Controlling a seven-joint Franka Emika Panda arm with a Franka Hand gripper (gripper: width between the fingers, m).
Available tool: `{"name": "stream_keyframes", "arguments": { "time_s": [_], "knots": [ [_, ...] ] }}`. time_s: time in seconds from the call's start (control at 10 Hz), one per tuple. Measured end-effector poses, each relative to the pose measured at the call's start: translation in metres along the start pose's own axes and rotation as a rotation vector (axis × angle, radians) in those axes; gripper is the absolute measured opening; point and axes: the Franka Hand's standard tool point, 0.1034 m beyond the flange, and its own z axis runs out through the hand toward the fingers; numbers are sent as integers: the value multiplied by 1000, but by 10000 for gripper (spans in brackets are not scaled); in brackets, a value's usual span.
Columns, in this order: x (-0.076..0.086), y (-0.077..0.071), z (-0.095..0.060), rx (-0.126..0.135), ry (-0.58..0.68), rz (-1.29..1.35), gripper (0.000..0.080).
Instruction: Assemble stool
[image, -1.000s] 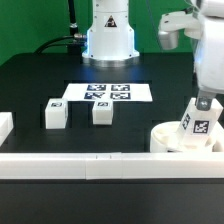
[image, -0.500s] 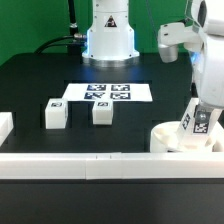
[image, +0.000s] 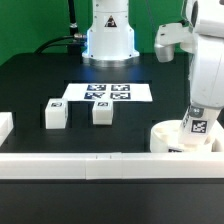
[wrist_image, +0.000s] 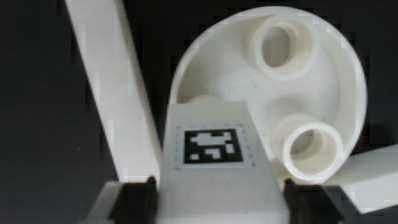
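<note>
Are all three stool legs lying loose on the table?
No: two legs lie there; the gripper holds the third leg at the seat.

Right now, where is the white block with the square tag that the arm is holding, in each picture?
Exterior view: the tagged leg sits at the exterior view's right, in the gripper, on the seat.
Wrist view: the tagged leg fills the middle, between the fingers, before the seat.
Shared landmark: the round seat.
</note>
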Motion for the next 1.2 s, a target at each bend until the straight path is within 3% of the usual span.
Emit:
{"name": "stream_keyframes", "arguments": {
  "time_s": [0.1, 0.5, 0.7, 1.2],
  "knots": [
    [0, 0, 0, 1, 2, 21, 334],
    [-10, 0, 2, 36, 69, 724, 334],
    [-8, -2, 3, 30, 85, 933, 334],
    [-3, -2, 3, 69, 121, 1464, 335]
  ]
}}
